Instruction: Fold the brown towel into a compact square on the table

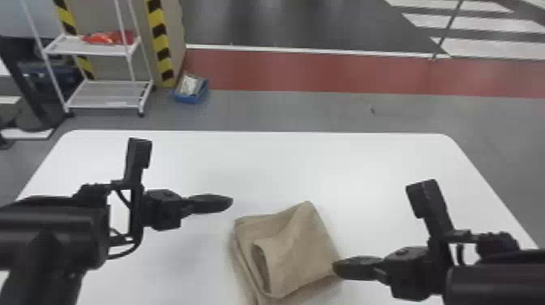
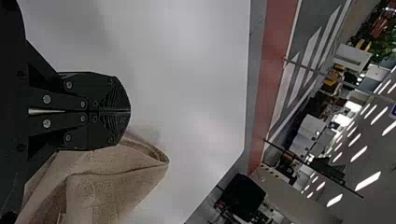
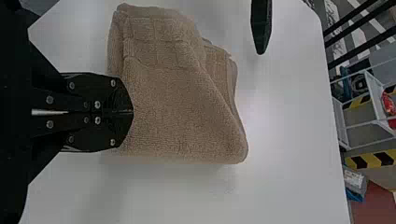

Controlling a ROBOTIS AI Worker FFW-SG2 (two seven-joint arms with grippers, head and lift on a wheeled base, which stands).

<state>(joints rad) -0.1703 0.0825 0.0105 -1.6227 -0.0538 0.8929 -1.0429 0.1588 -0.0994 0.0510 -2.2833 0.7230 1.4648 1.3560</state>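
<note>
The right gripper [image 1: 337,267], fingers narrow at the right edge of the brown towel [image 1: 304,243] on the table's [image 1: 284,162] near middle (the left gripper [image 1: 230,202], equally narrow, is to its left), should press the raised flap [image 1: 280,263] lightly, lest the lower layers [image 1: 244,259] slide

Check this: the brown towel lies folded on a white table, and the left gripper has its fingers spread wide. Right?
Not quite: in the left wrist view, the left gripper has its fingers closed. The brown towel does lie folded on the white table.
</note>
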